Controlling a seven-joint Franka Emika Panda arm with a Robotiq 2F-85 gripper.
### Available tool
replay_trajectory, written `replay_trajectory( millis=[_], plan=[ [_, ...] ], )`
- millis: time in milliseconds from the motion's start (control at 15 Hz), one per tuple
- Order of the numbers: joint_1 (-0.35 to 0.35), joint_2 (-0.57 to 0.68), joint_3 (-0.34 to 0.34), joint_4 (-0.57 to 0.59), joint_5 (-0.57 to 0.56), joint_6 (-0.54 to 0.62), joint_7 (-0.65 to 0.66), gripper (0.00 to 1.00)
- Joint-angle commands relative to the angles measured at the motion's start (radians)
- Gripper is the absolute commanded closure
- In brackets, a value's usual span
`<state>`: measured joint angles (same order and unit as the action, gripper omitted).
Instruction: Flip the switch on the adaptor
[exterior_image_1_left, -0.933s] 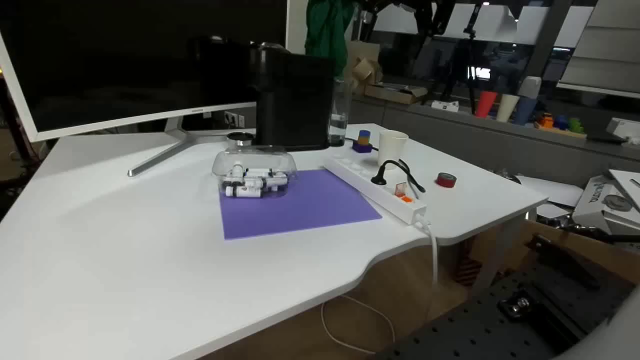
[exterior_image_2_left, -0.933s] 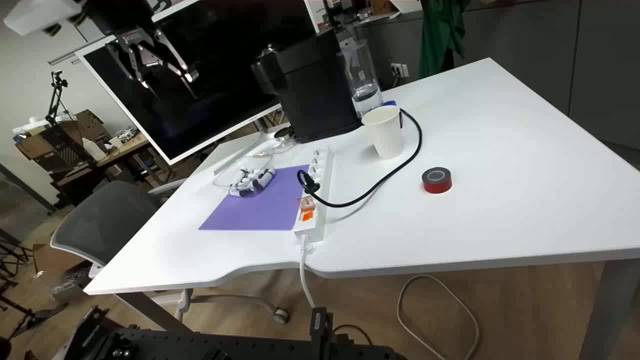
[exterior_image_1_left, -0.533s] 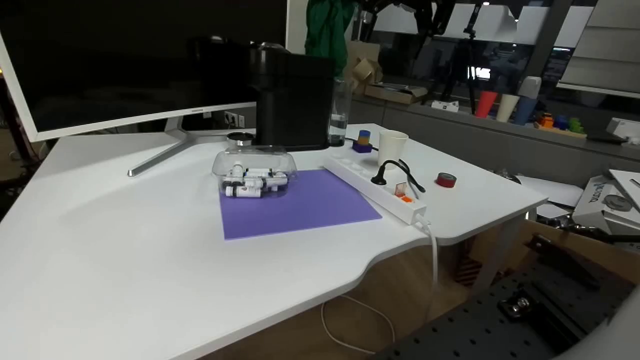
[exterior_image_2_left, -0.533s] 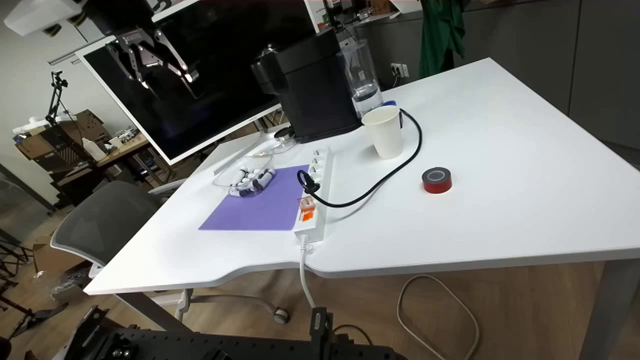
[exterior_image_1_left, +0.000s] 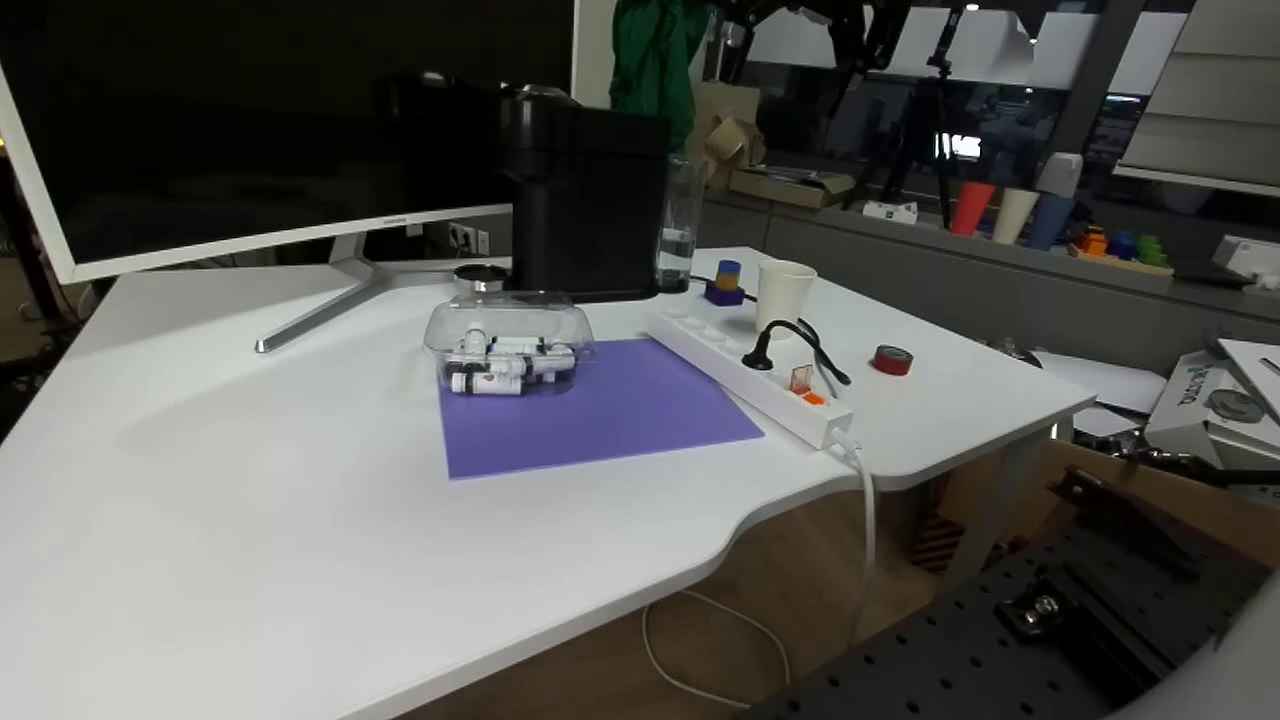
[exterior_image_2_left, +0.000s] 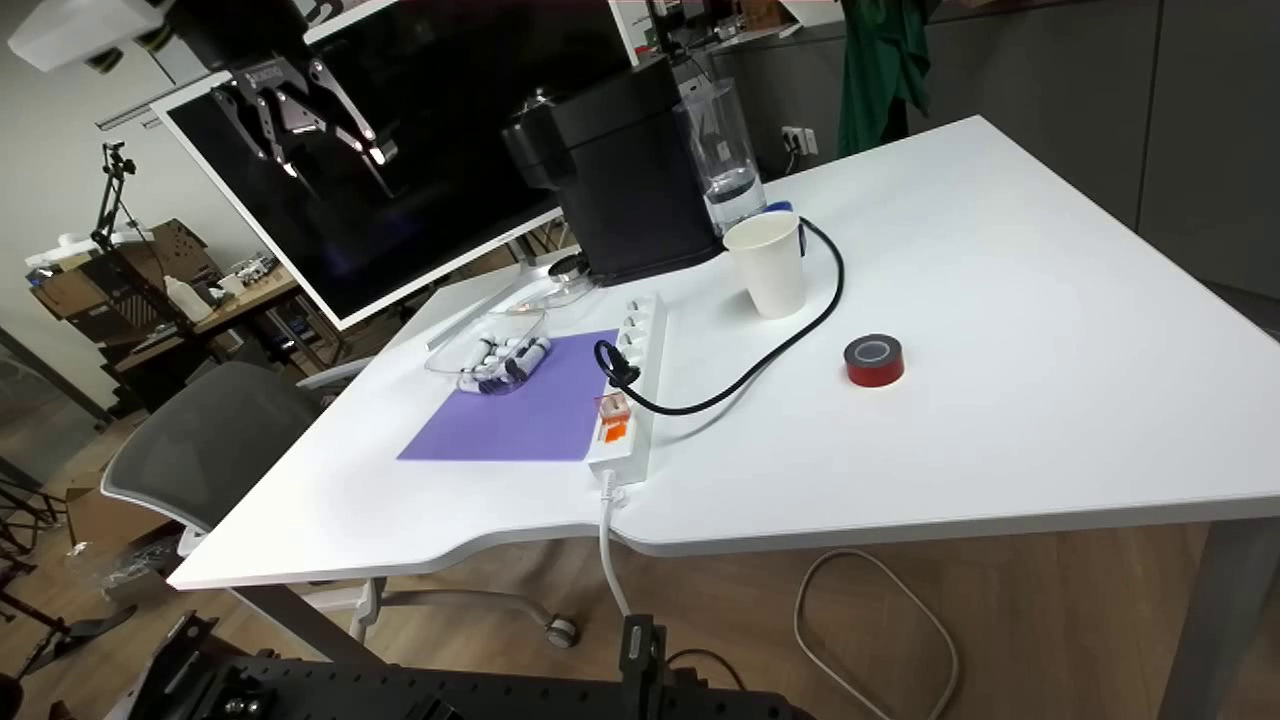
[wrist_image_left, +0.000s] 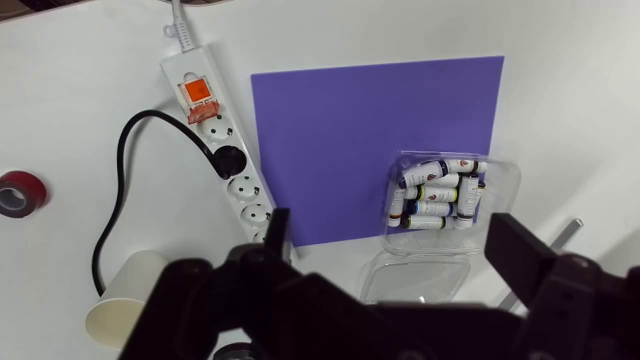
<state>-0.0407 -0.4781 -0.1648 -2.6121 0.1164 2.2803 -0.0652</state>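
Note:
The adaptor is a long white power strip (wrist_image_left: 249, 175) lying on the white table; it shows in both exterior views (exterior_image_1_left: 740, 378) (exterior_image_2_left: 647, 350). Its switch, a small orange-red rocker (wrist_image_left: 198, 90), sits near the corded end, also seen in both exterior views (exterior_image_1_left: 813, 398) (exterior_image_2_left: 615, 432). A clear reddish cover flap (wrist_image_left: 204, 111) stands raised beside the switch. A black plug (wrist_image_left: 230, 161) with a looped black cable is in one socket. My gripper (wrist_image_left: 392, 219) is open and empty, high above the table in an exterior view (exterior_image_2_left: 345, 180). Its left finger overlaps the strip's far end in the wrist view.
A purple sheet (wrist_image_left: 325, 150) lies beside the strip, with a clear box (wrist_image_left: 492, 200) of small bottles partly on it. A paper cup (wrist_image_left: 132, 280), a red tape roll (wrist_image_left: 35, 190), a black machine (exterior_image_2_left: 640, 190) and a large monitor (exterior_image_2_left: 480, 90) stand around.

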Motion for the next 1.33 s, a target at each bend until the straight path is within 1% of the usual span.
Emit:
replay_trajectory(
  millis=[0, 467, 600, 733, 800, 867, 933, 1000, 1067, 1133, 1267],
  plan=[
    [-0.014, 0.001, 0.013, 0.002, 0.008, -0.003, -0.006, 0.0],
    [-0.014, 0.001, 0.013, 0.002, 0.008, -0.003, -0.006, 0.0],
    [-0.043, -0.009, 0.045, -0.029, -0.045, 0.093, 0.032, 0.0],
    [-0.074, 0.034, 0.054, -0.045, -0.091, 0.204, 0.034, 0.0],
    [-0.089, 0.067, 0.049, -0.044, -0.113, 0.236, 0.026, 0.01],
    [-0.106, 0.102, 0.043, -0.04, -0.133, 0.26, 0.022, 0.25],
    [-0.119, 0.137, 0.033, -0.032, -0.149, 0.276, 0.013, 0.26],
    [-0.133, 0.175, 0.027, -0.016, -0.169, 0.273, 0.007, 0.29],
    [-0.151, 0.21, 0.028, -0.003, -0.195, 0.278, 0.016, 0.36],
    [-0.164, 0.247, 0.028, 0.016, -0.223, 0.265, 0.016, 0.46],
    [-0.18, 0.311, 0.029, 0.054, -0.278, 0.241, 0.013, 0.58]
  ],
)
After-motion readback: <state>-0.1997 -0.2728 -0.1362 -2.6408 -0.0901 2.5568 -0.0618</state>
